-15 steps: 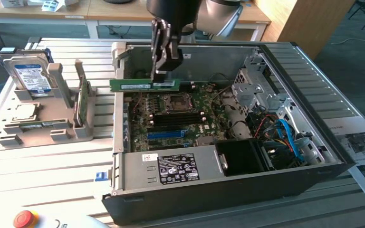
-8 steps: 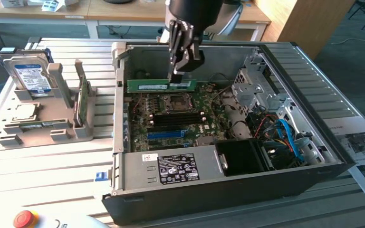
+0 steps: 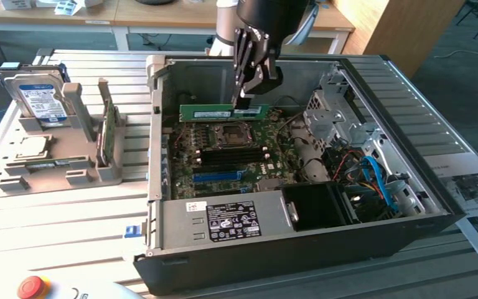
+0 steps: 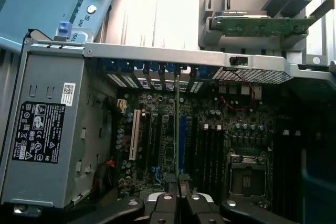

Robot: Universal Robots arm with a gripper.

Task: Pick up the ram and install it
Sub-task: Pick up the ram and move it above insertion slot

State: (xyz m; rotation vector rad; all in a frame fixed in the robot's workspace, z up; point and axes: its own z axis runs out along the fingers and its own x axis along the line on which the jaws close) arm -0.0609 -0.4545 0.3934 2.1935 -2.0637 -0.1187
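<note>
The ram (image 3: 214, 113) is a long green stick with a white label. It hangs level above the motherboard (image 3: 222, 156) inside the open computer case (image 3: 305, 249). My gripper (image 3: 246, 107) comes down from above and is shut on the stick a little right of its middle in the exterior view. From the wrist, the ram (image 4: 177, 129) shows edge-on as a thin green line running out from my gripper (image 4: 177, 182) over the board. The black memory slots (image 4: 210, 156) lie just beside that line, near the processor socket (image 4: 247, 174).
A grey holder (image 3: 56, 168) on the exterior view's left carries a hard drive (image 3: 40, 96) with a blue label and an upright green card (image 3: 106, 131). The power supply (image 3: 222, 221) and blue cables (image 3: 380, 180) crowd the case's near side. A red stop button (image 3: 33, 286) sits at the table's front.
</note>
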